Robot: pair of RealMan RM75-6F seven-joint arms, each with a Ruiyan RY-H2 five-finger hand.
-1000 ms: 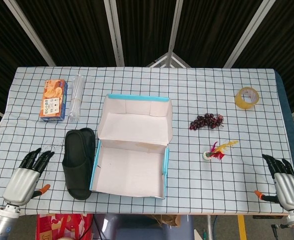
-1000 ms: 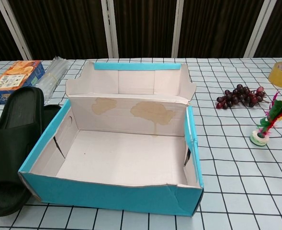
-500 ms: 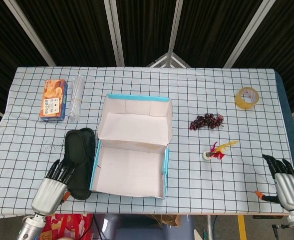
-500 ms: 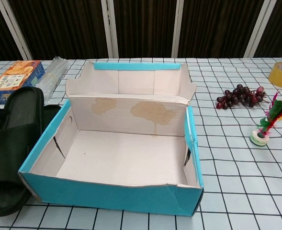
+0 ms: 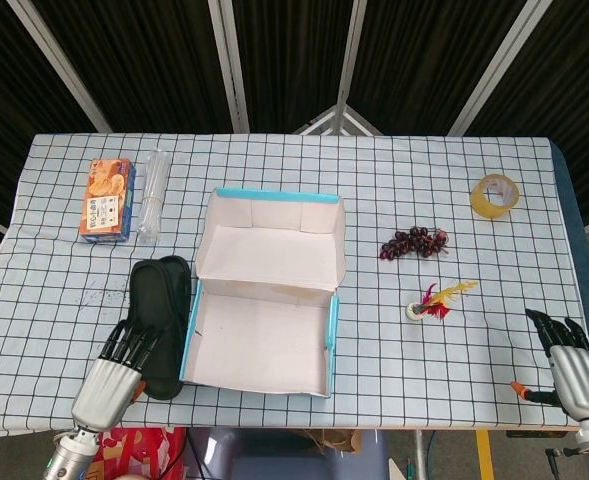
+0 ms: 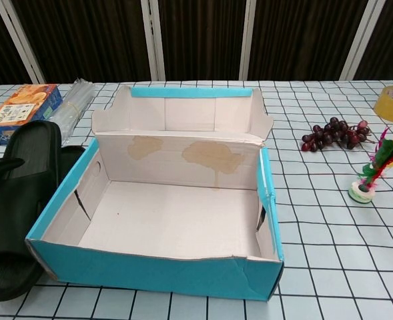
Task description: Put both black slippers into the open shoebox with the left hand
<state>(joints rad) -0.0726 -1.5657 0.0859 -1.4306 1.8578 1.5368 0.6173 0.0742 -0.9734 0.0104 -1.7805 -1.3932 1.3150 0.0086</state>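
Comparing with a second ago, the left hand [image 5: 109, 382] is now seen moved in from the table edge, fingers spread and laid over the near end of the black slippers [image 5: 160, 320], nothing gripped yet. The slippers are stacked just beside the open shoebox [image 5: 264, 340], which is empty, so the pickup looks about to start. The right hand [image 5: 574, 368] is kept parked at the near corner, fingers apart. Everything is set on a checked tablecloth [image 5: 64, 290], backed by dark slatted panels.

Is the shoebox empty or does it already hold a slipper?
Empty. The shoebox shows only its bare cardboard floor; the black slippers lie stacked outside, against its left wall.
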